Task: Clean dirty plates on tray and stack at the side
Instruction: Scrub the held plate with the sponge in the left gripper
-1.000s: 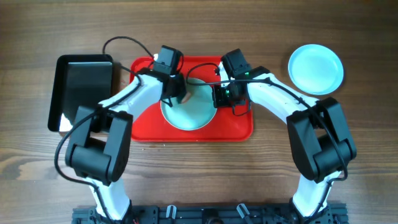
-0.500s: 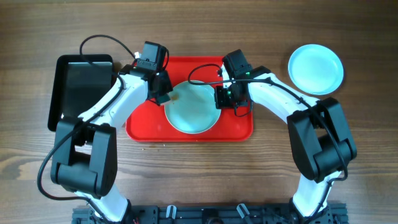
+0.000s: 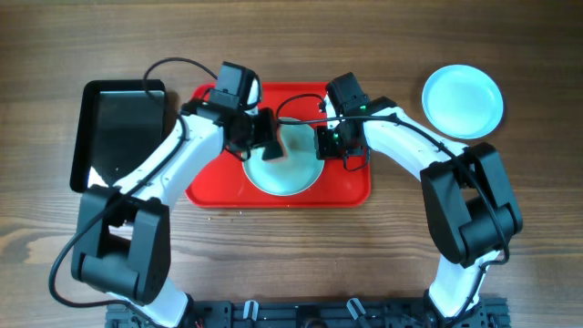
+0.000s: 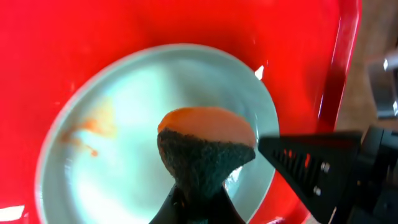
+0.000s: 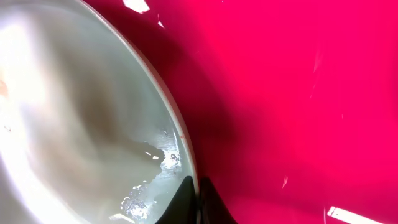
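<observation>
A pale blue plate lies on the red tray. It takes up about half of the left wrist view, with an orange-brown smear on its left part. My left gripper is shut on a sponge, orange on top and dark below, held over the plate. My right gripper is shut on the plate's right rim, one finger on each side. A second pale blue plate lies on the table at the far right.
A glossy black tray lies left of the red tray. Cables loop over the back of the red tray. The wooden table extends in front of both trays.
My left gripper with the sponge swung left off the plate, then came back right over the plate's upper left part. The right gripper has kept its hold on the rim.
</observation>
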